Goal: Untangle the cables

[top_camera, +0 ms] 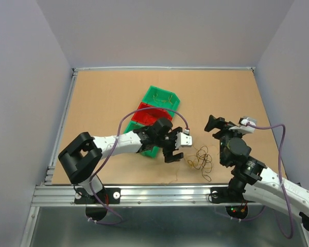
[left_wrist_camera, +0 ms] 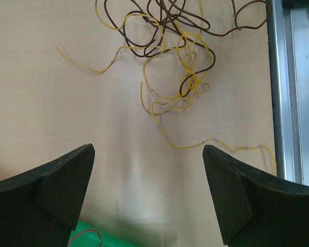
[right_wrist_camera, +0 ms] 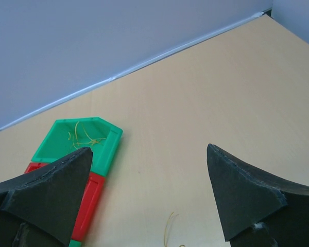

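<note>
— Left gripper [left_wrist_camera: 148, 164]?
— Spread wide, empty, hovering low over the bare table [left_wrist_camera: 51, 118].
— And the cables [left_wrist_camera: 189, 82]?
— Just ahead of it: one loose clump of brown and yellow wire, lying beside the aluminium front rail [left_wrist_camera: 291, 77].
— Best way to take them?
— Probably by the near yellow tail [left_wrist_camera: 203, 140], not by the knot. Close low, then pull slowly away from the clump.
— Right gripper [right_wrist_camera: 148, 154]?
— Also released, nothing between the fingers. Raised, facing the green bin [right_wrist_camera: 107, 149] farther off, a few yellow strands inside.

Robotics lab cell: grey walls [top_camera: 165, 31], aluminium rail [top_camera: 159, 194], wooden tabletop [top_camera: 103, 92].
</note>
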Controlling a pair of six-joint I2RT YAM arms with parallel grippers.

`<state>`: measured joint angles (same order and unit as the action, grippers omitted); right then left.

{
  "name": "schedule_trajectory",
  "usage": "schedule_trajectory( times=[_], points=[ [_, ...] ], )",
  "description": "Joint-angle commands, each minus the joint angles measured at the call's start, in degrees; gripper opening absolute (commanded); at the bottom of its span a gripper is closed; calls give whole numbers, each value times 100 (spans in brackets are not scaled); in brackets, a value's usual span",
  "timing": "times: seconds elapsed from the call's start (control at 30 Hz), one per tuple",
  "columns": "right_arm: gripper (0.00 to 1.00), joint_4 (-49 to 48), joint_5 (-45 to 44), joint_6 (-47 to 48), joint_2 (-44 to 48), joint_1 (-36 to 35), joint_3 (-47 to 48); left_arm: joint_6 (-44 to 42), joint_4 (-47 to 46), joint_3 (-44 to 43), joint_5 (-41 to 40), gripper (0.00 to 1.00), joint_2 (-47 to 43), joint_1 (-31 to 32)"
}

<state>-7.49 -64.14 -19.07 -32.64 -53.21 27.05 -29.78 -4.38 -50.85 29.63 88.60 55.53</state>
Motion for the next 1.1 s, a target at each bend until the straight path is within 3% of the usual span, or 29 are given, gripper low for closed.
schedule_trajectory(
  times=[0.0, 0.1, 0.13, 0.23, 0.27, 0.37, 0.53, 0.63, 0.77, 0.83, 0.97, 1.07],
  points=[
    [97, -236, -248, -44, 38, 4, -94, 201, 166, -468, 351, 96, 568, 72],
    [97, -236, -213, -27, 179, 4, -130, 201, 288, -680, 421, 78, 1078, 125],
    [97, -236, -196, 8, 214, 4, -164, 201, 385, -829, 430, 67, 1203, 160],
    [97, -236, -187, 35, 399, 12, -235, 209, 429, -1023, 369, 51, 1555, 204],
    [97, -236, -152, 35, 451, 4, -244, 201, 429, -1032, 342, 34, 1590, 221],
    [97, -236, -81, 70, 636, 4, -305, 139, 596, -1050, 368, 0, 1494, 222],
    [97, -507, 680, 681, 891, 4, -480, 16, 579, -813, 351, 0, 704, 204],
    [93, -1262, 3125, 1464, 1163, 4, -893, -1, 579, -699, 359, 0, 168, 47],
    [91, -1826, 5290, 2011, 1524, 4, -1272, 130, 570, -637, 482, 0, -368, -287],
    [91, -1870, 5893, 2144, 1577, 4, -1316, 227, 535, -593, 500, 0, -624, -419],
    [91, -1871, 6956, 2302, 955, 4, -1123, 385, 465, -549, 482, 0, -1036, -762],
    [88, -1862, 7204, 2547, -29, -5, -790, 420, 465, -522, 500, 0, -1178, -798]
  ],
)
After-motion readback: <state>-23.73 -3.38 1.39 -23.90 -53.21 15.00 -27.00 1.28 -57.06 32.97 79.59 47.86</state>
